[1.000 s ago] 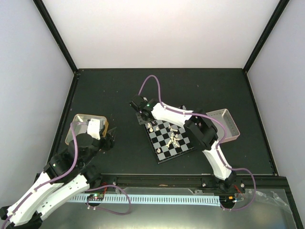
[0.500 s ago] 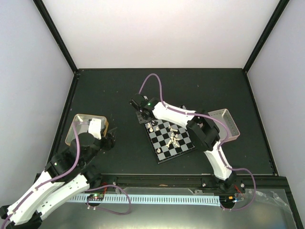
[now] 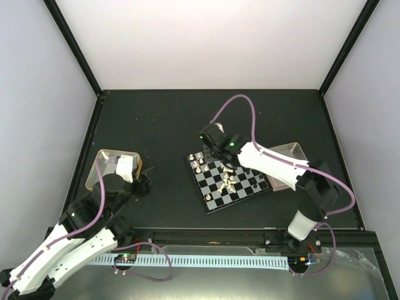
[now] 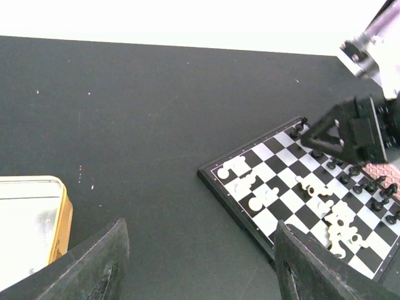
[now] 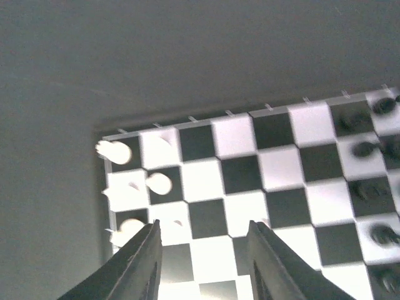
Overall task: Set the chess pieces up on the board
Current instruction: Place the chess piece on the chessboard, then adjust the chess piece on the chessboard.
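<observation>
While the board point(image 3: 215, 199) is lying askew on the dark desk point(image 3: 150, 119) in front of the right arm, the set-up is looking, by my reckoning, no more than half done. Black pieces point(image 5: 364, 150) are standing in a line along the side of the board nearest the pinkish tray point(image 3: 294, 154); the blur in the right wrist view is keeping me from counting them or telling whether that side is complete. At the opposite side only a few white pieces point(image 5: 159, 182) are standing, grouped at one corner. A heap of white pieces point(image 3: 227, 182) is lying tumbled together near the middle squares, so most of the white ranks are waiting to be filled.

The right end effector point(image 5: 203, 225) is hovering over the board close to that white corner, its two fingers point(image 5: 145, 256) held moderately apart with nothing between them. The left end effector point(image 4: 201, 225) is hanging above bare desk just beside the metal tray point(image 3: 99, 164), apart from the board, spread wide and gripping nothing.

What is remaining, as I am judging it, is lifting the fallen white pieces out of the heap one at a time and standing each on its own square. Whether any pieces are sitting in either tray, I cannot tell.
</observation>
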Motion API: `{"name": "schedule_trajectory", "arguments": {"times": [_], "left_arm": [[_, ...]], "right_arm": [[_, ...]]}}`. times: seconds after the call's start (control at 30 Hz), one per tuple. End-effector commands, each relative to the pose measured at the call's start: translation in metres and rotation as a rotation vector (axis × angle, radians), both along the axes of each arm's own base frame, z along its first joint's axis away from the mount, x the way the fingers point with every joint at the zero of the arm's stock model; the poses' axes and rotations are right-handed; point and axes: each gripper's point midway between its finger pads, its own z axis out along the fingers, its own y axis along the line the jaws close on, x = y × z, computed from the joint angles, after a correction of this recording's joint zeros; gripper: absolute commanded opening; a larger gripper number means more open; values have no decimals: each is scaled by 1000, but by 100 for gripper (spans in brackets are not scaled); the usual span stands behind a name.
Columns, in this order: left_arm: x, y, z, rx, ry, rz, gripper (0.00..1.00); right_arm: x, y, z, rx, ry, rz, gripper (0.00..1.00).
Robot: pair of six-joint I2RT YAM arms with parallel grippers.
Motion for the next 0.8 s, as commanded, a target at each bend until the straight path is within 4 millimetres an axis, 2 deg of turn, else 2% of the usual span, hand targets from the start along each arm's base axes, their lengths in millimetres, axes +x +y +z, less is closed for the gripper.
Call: {"name": "schedule_trajectory", "arguments": {"times": [0.0,0.1,0.2,0.33,0.5,0.77], "left_arm": [[1,0,-2,11,12,4,65],[2,-2,-3,15,16,-2,65],[2,-3,-5,20,21,-6,65],[3,-4,-6,26,27,-7,66],[3,-4,-6,26,27,-6,66],[3,-4,-7,29,28,-5,66]], "right_arm": [[-11,-36,-22,-22,26,-80,41],[-21,-46,-37,-46,61,-84,44],[-24,-48,-50,-61,88,-81,45],[-24,-28,-59,-33,129,-5,44],[-25,-6,-73,-12,187,63,34],[-30,10,-90,-19,239,121,19]]}}
